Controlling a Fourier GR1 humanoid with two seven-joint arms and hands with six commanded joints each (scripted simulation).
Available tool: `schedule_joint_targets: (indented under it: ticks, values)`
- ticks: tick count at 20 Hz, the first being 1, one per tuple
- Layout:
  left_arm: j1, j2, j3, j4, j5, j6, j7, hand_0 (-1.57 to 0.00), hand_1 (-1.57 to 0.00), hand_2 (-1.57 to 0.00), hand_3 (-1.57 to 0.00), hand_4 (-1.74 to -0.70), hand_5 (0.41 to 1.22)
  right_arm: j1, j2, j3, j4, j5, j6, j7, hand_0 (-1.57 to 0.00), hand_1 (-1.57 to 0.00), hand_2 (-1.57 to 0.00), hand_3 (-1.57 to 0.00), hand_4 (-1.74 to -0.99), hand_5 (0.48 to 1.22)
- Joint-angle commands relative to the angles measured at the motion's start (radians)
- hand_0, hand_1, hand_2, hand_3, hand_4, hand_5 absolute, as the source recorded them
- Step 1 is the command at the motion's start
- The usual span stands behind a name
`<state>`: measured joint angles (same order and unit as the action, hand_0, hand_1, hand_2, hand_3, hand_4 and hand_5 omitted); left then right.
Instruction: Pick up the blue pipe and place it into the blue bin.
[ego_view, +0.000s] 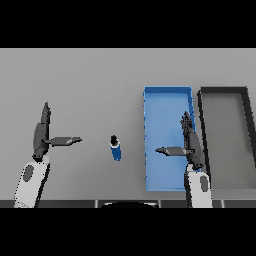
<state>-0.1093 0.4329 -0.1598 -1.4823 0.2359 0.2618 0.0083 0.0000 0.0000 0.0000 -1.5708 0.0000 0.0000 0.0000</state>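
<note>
A small blue pipe (116, 148) with a dark top end lies on the grey table, a little left of the blue bin (150, 150). My right hand (189, 142) hovers over the bin's right part, fingers straight and thumb pointing left, holding nothing. My left hand (42, 135) is at the left side of the table, open too, its thumb pointing right toward the pipe with a clear gap between them.
A dark grey bin (246, 115) stands directly right of the blue bin, their walls nearly touching. Bare grey table spreads behind and to the left of the pipe.
</note>
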Motion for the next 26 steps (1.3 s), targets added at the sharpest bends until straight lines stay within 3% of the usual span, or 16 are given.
schedule_joint_targets:
  ticks: [1,6,7,8,10,12,16,20,24,26]
  values:
    - [0.003,0.0,0.0,-0.003,-0.001,0.001,-0.006,0.0,0.0,0.0,0.0,-1.07,0.591,0.003,0.0,0.0,-0.002,0.0,0.0,-0.002,0.0,0.0,0.0,0.0,-1.225,0.617]
    - [0.035,-0.007,-0.013,-0.027,-0.009,0.008,-0.024,0.0,0.0,0.0,0.0,-1.07,0.591,0.039,-0.011,0.003,-0.03,-0.006,0.012,-0.017,0.0,0.0,0.0,0.0,-1.225,0.617]
    - [0.042,0.075,-0.047,-0.04,-0.002,-0.13,-0.063,0.0,0.0,0.0,0.0,-1.07,0.591,0.067,-0.051,0.043,-0.06,0.045,0.039,-0.068,0.0,0.0,0.0,0.0,-1.225,0.617]
    - [0.041,0.133,-0.058,-0.048,0.007,-0.213,-0.083,0.0,0.0,0.0,0.0,-1.07,0.59,0.093,-0.081,0.07,-0.088,0.085,0.053,-0.087,0.0,0.0,0.0,0.0,-1.224,0.618]
    - [0.036,0.188,-0.065,-0.046,0.027,-0.303,-0.089,0.0,0.0,0.0,0.0,-1.08,0.587,0.123,-0.109,0.095,-0.132,0.119,0.067,-0.087,0.0,0.0,0.0,0.0,-1.225,0.62]
    - [0.045,0.213,-0.067,-0.05,0.037,-0.339,-0.093,0.0,0.0,0.0,0.0,-1.08,0.591,0.127,-0.119,0.106,-0.147,0.142,0.064,-0.063,0.0,0.0,0.0,0.0,-1.215,0.618]
    - [0.062,0.228,-0.08,-0.079,0.052,-0.385,-0.12,0.0,0.0,0.0,0.0,-1.09,0.605,0.132,-0.118,0.113,-0.157,0.174,0.04,-0.025,0.0,0.0,0.0,0.0,-1.185,0.597]
    - [0.097,0.247,-0.146,-0.161,0.058,-0.479,-0.14,0.0,0.0,0.0,0.0,-1.1,0.554,0.124,-0.132,0.116,-0.154,0.168,0.061,-0.07,0.0,0.0,0.0,0.0,-1.198,0.607]
    - [0.091,0.202,-0.239,-0.217,0.028,-0.506,-0.072,0.0,0.0,0.0,0.0,-1.16,0.497,0.137,-0.131,0.123,-0.149,0.176,0.065,-0.082,0.0,0.0,0.0,0.0,-1.208,0.612]
    - [0.108,0.177,-0.282,-0.233,-0.026,-0.492,-0.079,0.0,0.0,0.0,0.0,-1.18,0.484,0.133,-0.119,0.133,-0.166,0.183,0.057,-0.061,0.0,0.0,0.0,0.0,-1.212,0.613]
